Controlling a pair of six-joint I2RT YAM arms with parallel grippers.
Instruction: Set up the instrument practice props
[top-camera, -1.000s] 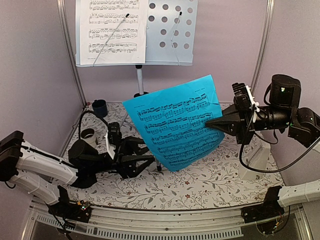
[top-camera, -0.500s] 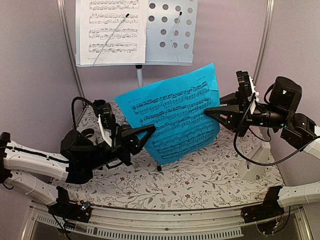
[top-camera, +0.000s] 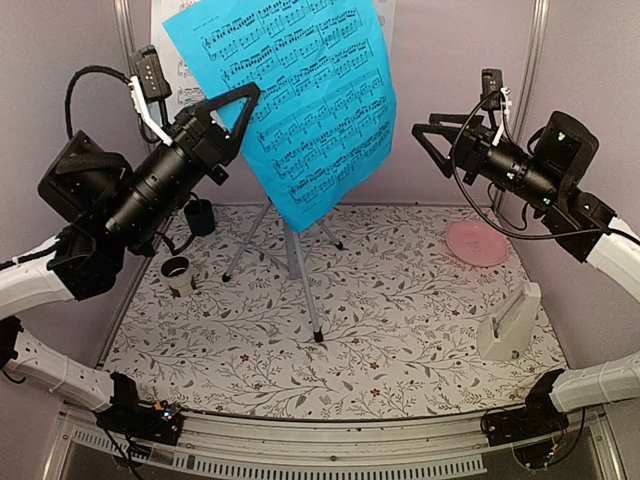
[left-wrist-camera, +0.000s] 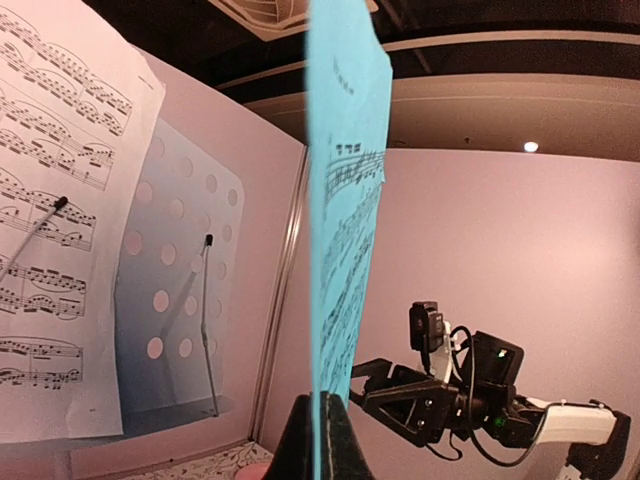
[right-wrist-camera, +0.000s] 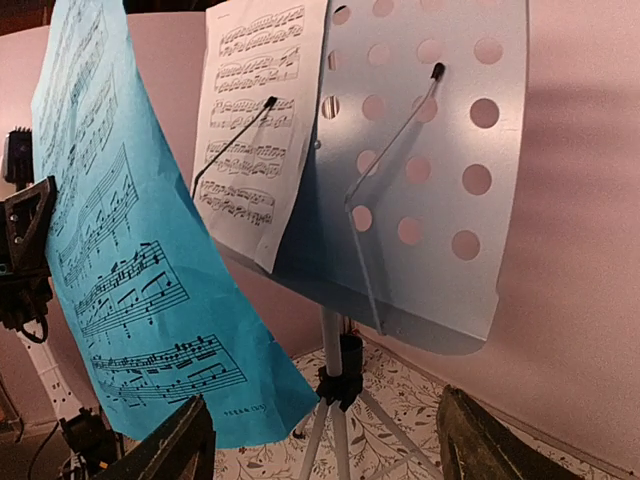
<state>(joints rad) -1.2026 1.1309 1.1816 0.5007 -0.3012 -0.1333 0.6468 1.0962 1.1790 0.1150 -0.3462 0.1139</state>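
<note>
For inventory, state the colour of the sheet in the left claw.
Music sheet: blue; top external view.

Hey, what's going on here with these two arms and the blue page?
The left claw is shut on the blue music sheet, holding it up in front of the silver tripod music stand. The right claw is open and empty. A white music sheet sits on the left half of the stand's perforated tray.

surface: floral table (top-camera: 400, 340) | on it: stand tripod (top-camera: 306, 292) | pink plate (top-camera: 476, 243) | metronome (top-camera: 510, 322) | two cups (top-camera: 176, 270) (top-camera: 200, 214)
</note>
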